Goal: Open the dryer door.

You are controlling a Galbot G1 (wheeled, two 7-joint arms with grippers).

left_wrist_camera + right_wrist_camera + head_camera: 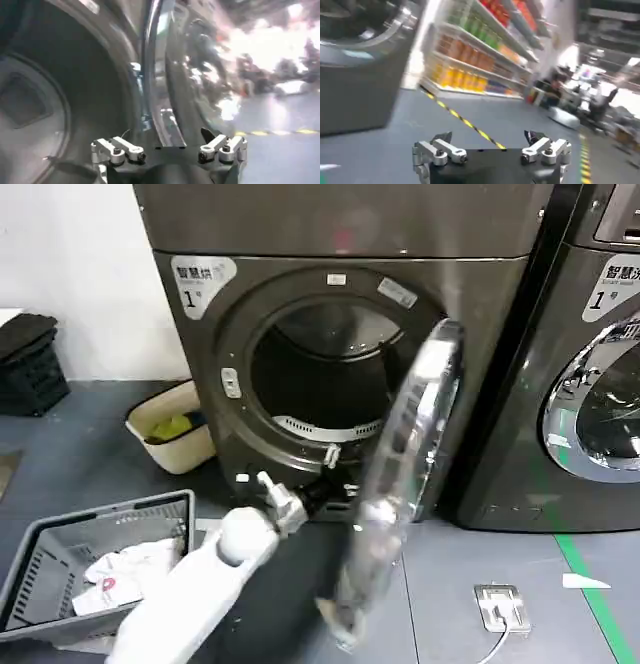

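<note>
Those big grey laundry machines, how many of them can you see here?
2. The dryer with its drum mouth exposed stands in the middle, the dryer door swung out edge-on. A second machine stands right beside it, cut off by the picture's edge; more may stand beyond.

The left arm (pixel 200 584) reaches forward and up from the lower left, its white forearm leading to the left gripper (pixel 300 496). The right gripper (pixel 490 142) hangs with fingers spread apart.
</note>
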